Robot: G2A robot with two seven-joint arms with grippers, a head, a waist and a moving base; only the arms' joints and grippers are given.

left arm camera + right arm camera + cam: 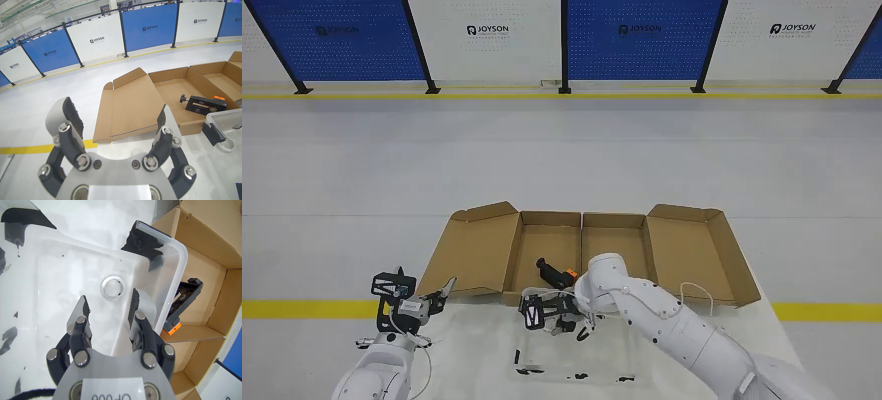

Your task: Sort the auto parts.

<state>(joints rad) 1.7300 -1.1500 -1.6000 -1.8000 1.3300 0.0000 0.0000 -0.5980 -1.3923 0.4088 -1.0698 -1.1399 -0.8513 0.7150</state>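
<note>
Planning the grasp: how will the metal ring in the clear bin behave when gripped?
The metal ring looks rigid and probably light, being thin. Its shiny surface may be slippery. Lying flat it should stay put; on edge it would likely roll.

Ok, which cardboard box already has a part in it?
The box on the robot's left, holding the black clamp with the orange end.

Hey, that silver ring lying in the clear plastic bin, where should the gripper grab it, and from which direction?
Come straight down from above. The silver ring lies flat on the floor of the clear bin, whose walls block any approach from the side. Pinch across its outer rim, one finger on each side, since it is round and low. The open right gripper hangs just over it, probably well placed.
</note>
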